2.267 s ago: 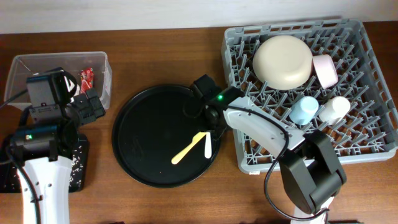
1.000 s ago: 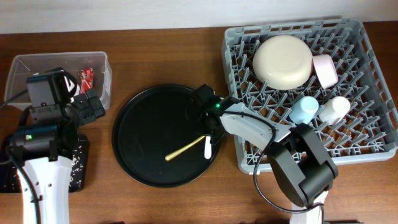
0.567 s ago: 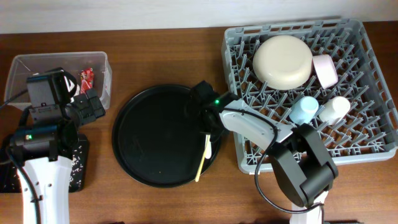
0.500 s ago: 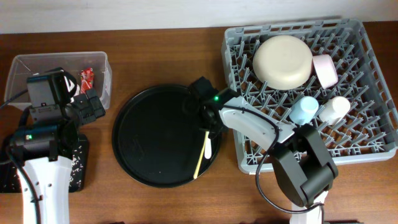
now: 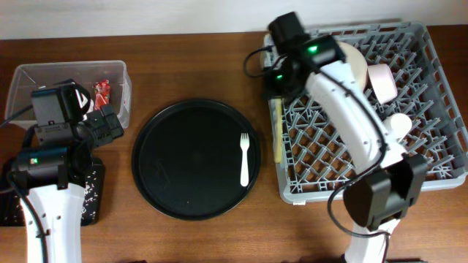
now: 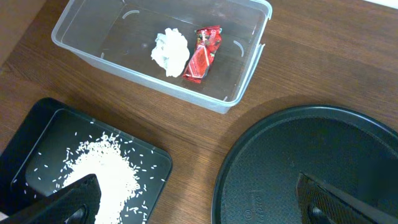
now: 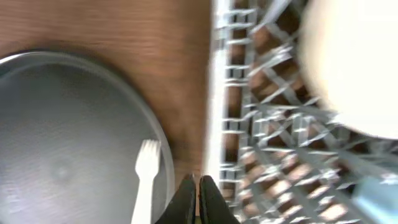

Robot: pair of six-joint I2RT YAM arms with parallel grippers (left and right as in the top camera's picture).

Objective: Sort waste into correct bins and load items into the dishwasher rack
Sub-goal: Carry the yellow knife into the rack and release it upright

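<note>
The right gripper's (image 5: 279, 93) fingers (image 7: 186, 200) are pressed together on the top end of the pale yellow utensil (image 5: 278, 135). It hangs down along the left wall of the dishwasher rack (image 5: 365, 191), just beside the white fork (image 5: 245, 159) on the round black tray (image 5: 183, 161).

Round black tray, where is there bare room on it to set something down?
The left half and middle of the round black tray are bare. It is crowded only along the right side, where the white fork lies, near the grey rack.
</note>
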